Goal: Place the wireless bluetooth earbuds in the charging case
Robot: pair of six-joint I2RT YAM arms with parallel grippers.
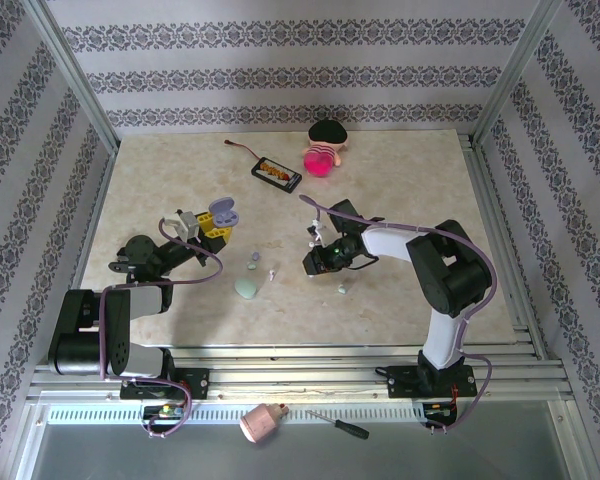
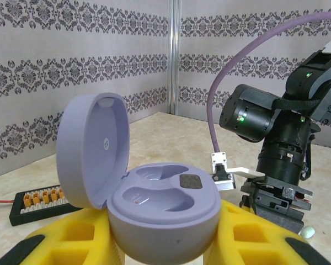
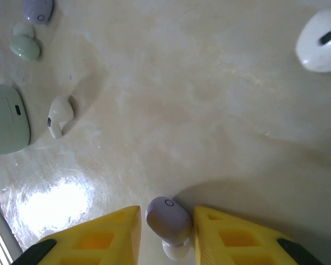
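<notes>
Left gripper [image 1: 213, 226]: closed on the base of the lavender charging case [image 2: 154, 199], with a yellow finger [image 2: 71, 237] pressed to each side.
Lavender charging case: raised over the left part of the table [image 1: 410, 190], with the lid swung open and upright and two wells facing up.
Right gripper [image 3: 166, 213]: low over mid-table, set narrow around a lavender earbud [image 3: 168, 220]; pinched or merely flanked, cannot tell.
Between the arms: mint case [image 3: 5, 127] lying shut on the table, with a white earbud [image 3: 59, 115] just beside it.
Near that: mint earbud [image 3: 25, 47] and second lavender earbud [image 3: 37, 8], close together.
Other white earbud [image 3: 320, 40]: alone on the table, well apart from the rest.
Far side: black connector board [image 1: 276, 173] lying flat, well apart from the earbuds.
</notes>
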